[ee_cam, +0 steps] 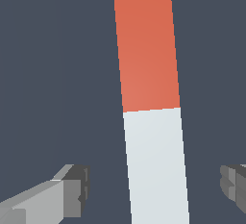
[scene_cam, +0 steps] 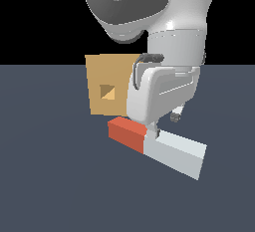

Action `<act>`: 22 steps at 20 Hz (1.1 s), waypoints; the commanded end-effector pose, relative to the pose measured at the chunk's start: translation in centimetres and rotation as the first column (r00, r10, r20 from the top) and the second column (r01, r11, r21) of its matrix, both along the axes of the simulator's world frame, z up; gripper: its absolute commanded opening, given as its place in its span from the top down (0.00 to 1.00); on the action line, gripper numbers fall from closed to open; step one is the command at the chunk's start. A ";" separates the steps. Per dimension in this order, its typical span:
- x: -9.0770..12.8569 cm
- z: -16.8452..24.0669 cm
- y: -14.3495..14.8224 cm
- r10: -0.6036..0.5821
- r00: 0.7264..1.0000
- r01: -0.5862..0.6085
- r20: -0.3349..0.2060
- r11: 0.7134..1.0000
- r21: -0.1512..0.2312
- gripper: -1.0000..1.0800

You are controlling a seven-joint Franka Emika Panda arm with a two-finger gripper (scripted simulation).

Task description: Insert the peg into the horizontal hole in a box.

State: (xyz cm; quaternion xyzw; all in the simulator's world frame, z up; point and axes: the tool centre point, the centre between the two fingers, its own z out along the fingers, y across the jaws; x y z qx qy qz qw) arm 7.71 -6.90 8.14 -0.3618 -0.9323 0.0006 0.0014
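**Directly over the bar, jaws spread wide**

Down on the dark slate-blue floor point(scene_cam: 55, 186) lies the long square-sectioned peg point(scene_cam: 158, 146), red at one end and pale grey-white along the rest. Its red end points toward the plain tan-orange block of a box point(scene_cam: 107, 84), which stands upright farther back in the exterior view. The box shows a small dark square hole point(scene_cam: 107, 92) with tan shaded inner walls on the face turned toward the camera. The peg's red end stops short of that face and sits lower than the opening.

The white robot arm point(scene_cam: 164, 94) hangs over the middle of the peg and covers the box's edge on the exterior view's right. Nothing lies between the peg's red end and the hole.

From the wrist view, the gripper point(ee_cam: 156, 189) is spread wide, with one grey finger point(ee_cam: 67, 194) on each side of the peg's pale section and dark floor showing in both gaps. Neither finger touches the bar. A sliver of tan shows at one corner of the wrist view.
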 end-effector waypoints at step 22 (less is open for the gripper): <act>1.1 -5.3 -0.1 0.080 0.997 -0.080 0.003 0.997 0.000 0.04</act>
